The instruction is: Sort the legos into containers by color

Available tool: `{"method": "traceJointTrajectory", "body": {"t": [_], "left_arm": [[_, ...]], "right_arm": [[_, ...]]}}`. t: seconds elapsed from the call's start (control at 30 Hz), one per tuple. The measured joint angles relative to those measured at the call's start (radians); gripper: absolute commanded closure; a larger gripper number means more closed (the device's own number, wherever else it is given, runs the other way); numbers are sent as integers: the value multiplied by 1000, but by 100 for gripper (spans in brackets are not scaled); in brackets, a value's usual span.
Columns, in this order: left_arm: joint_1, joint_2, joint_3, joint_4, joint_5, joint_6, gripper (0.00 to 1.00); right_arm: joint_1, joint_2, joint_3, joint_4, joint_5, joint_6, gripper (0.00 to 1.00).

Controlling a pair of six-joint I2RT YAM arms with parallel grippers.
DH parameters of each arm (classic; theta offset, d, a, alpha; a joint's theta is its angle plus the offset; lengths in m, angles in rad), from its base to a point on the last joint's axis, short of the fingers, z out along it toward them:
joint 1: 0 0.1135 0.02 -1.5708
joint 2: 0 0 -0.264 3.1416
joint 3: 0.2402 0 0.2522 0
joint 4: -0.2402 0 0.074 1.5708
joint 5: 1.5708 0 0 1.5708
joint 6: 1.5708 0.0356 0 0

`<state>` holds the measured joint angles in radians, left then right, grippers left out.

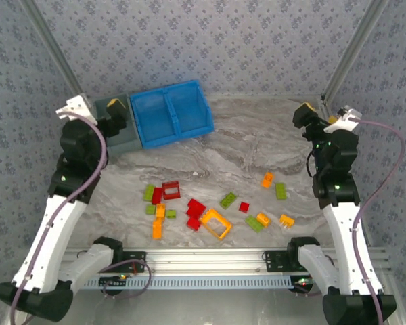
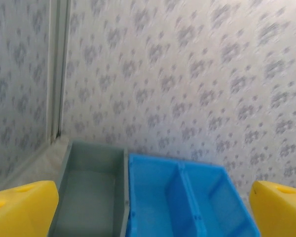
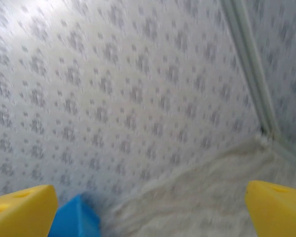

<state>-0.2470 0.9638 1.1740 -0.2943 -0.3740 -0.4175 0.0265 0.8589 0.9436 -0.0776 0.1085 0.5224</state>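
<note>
Hovering over the gray bin [image 1: 124, 137] at the far left of the marble-patterned table [image 1: 257, 142], the left gripper [image 1: 115, 107] has its yellow fingers [image 2: 20, 207] spread wide, with nothing between them. Its wrist camera looks down into the gray bin [image 2: 89, 192] and the blue bin [image 2: 153, 197] just to the right of it. The two stand side by side and seem to touch along one wall. The blue bin [image 1: 164, 96] is split by a divider into two compartments and sits slightly angled against the patterned back wall [image 1: 223, 40].

The right gripper [image 1: 304, 114] is raised at the far right of the table, well apart from both bins. Its yellow fingers [image 3: 278, 210] are also spread apart and hold nothing. It faces the wall, and a corner of the blue bin [image 3: 76, 217] shows at the lower left of its wrist view.

The legos [image 1: 195, 210] lie scattered on the table's near middle, between the two arms and well apart from the bins. Among them are a red frame [image 1: 171, 189], an orange frame [image 1: 216, 223], a green brick [image 1: 228, 200] and a small red brick [image 1: 244, 206]. More orange and green bricks trail toward the right, one orange brick [image 1: 267, 179] lying farthest back
</note>
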Motion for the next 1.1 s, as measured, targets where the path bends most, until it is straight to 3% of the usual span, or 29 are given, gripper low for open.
{"method": "traceJointTrajectory", "body": {"t": [0.07,0.27,0.47,0.53,0.8,0.97,1.1], "left_arm": [[64,126,99,-146,61,-50,1],[105,612,415,-446,195,-64,0],[130,956,666,-587,237,-9,1],[134,1046,769,-615,245,11,3],[140,1298,1073,-703,251,87,30],[140,1357,1088,-750,224,108,41],[139,1360,1075,-752,225,127,58]], "right_arm": [[69,50,7,-111,-23,39,4],[481,198,18,-324,-11,26,5],[702,281,91,-366,13,-6,5],[735,296,95,-367,16,-7,5],[775,325,95,-394,25,-6,6],[775,325,99,-417,34,-2,7],[775,326,109,-420,35,5,11]]}}
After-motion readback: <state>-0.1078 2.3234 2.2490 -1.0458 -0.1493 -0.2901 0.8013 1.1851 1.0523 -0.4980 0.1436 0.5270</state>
